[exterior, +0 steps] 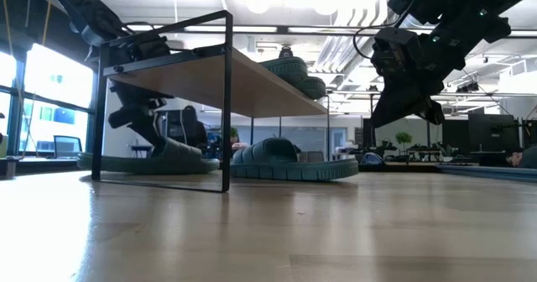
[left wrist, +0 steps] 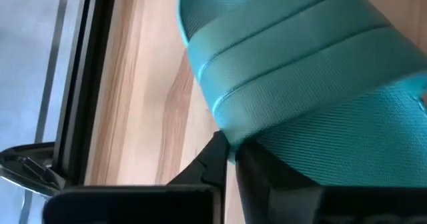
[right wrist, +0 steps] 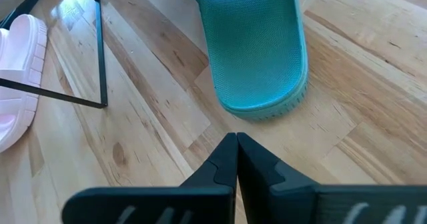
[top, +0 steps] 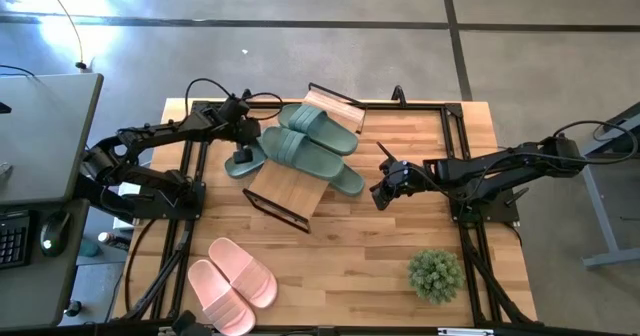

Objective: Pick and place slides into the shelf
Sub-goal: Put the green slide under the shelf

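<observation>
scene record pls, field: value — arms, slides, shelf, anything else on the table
left gripper: at the shelf's left side, on a green slide that lies on the table
right gripper: shut, empty, above the table, right of the shelf
shelf: table centre, bamboo top, black wire frame
green slides on shelf top: two visible
green slide by right arm: on the table, part under the shelf
pink slides: pair, near left, on the table
potted plant: near right

An open-plan office or lab: in the low view, long ceiling light strips (exterior: 252,30) and exposed ducts overhead, black office chairs (exterior: 180,127) behind; in the high view, grey desk (top: 40,136) with black keyboard (top: 12,238) at left.
</observation>
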